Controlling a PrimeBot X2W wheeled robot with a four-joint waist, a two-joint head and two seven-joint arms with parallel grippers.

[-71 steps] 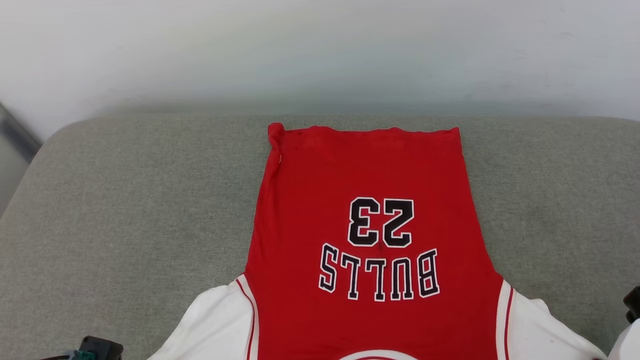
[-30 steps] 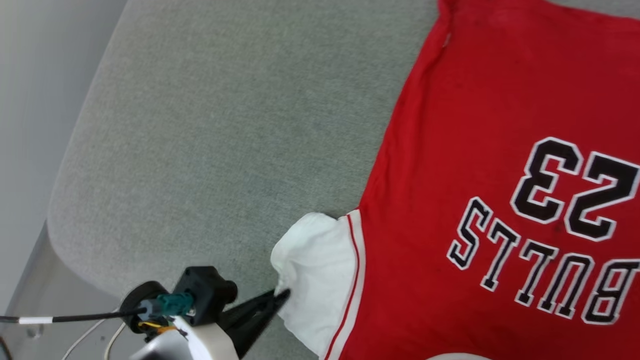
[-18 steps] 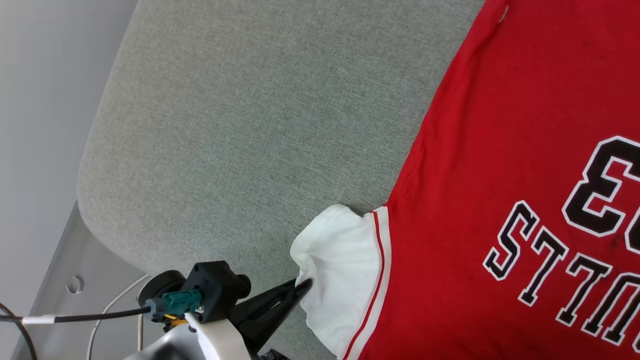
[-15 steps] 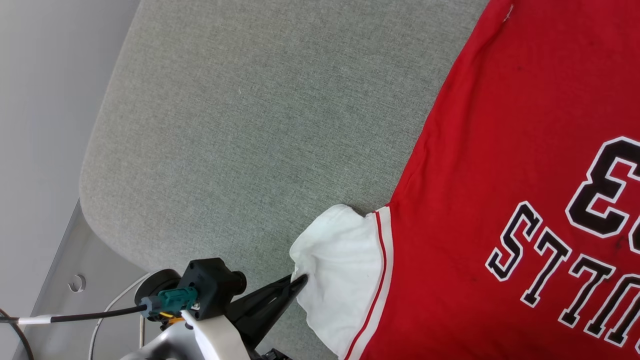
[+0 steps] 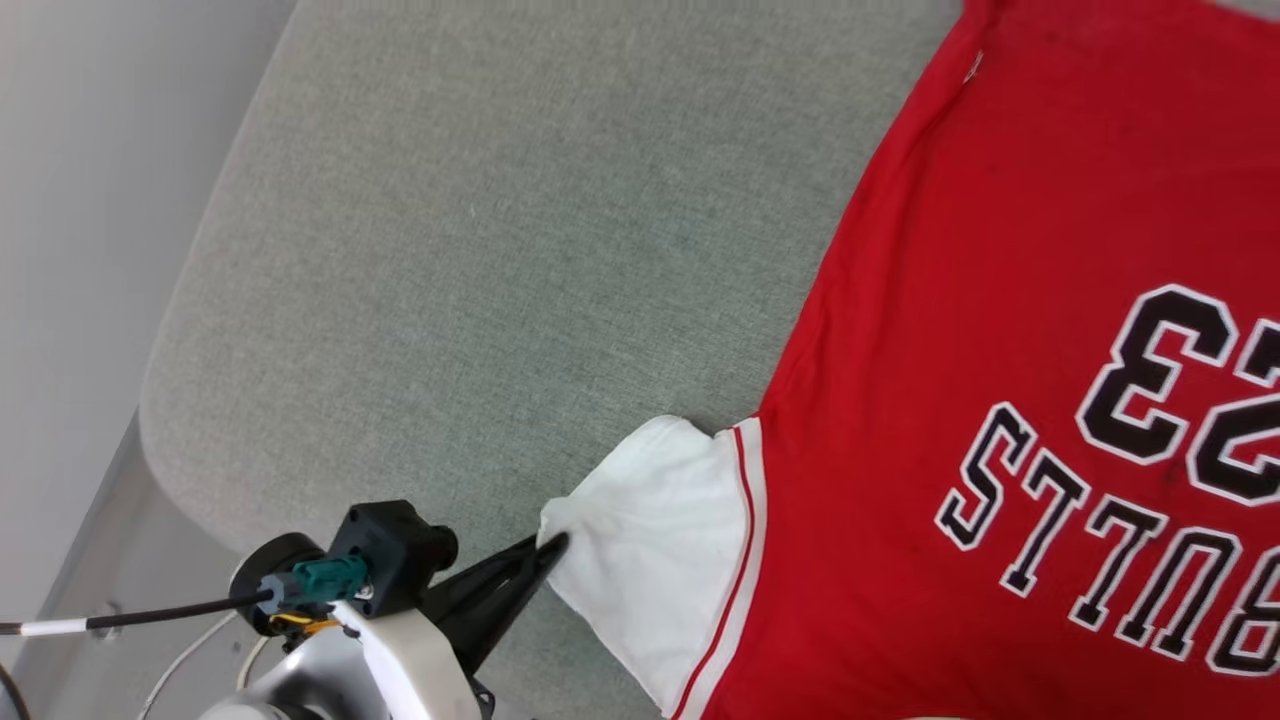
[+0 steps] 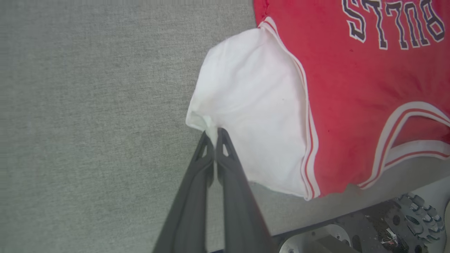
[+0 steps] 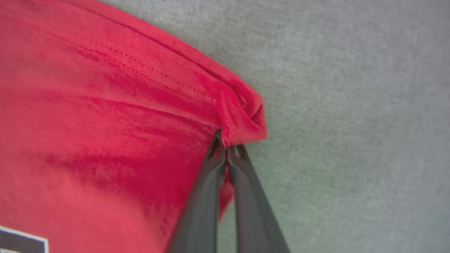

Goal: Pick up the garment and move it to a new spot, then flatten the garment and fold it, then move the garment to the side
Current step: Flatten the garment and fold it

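- The red Bulls jersey T-shirt [image 5: 950,300] is lying print-up on the grey cushion [image 5: 450,250]. Its collar end is sitting at the cushion's near edge, and its white sleeve [image 5: 660,540] is reaching toward the near-left rounded corner.
- The left gripper [image 6: 213,135] is pinching the outer corner of that sleeve's cuff, jaws closed narrow on a thin fold of white cloth.
- The right gripper [image 7: 225,146] is clamping a bunched hem corner [image 7: 246,116], jaws closed tight on the red fabric.
- Both bites are looking shallow, so a quick lift is likely to pull the cloth out of one gripper and leave the shirt dangling from the other.
- With one sleeve and one hem corner held, the shirt is likely to hang skewed and twist, landing creased at the new spot.
- The red bunch may be holding only one layer, so the other layer may be sagging free once raised.
- The collar end is sitting close to the metal base [image 6: 351,232] below the near edge, so a low drag risks the cloth snagging there.
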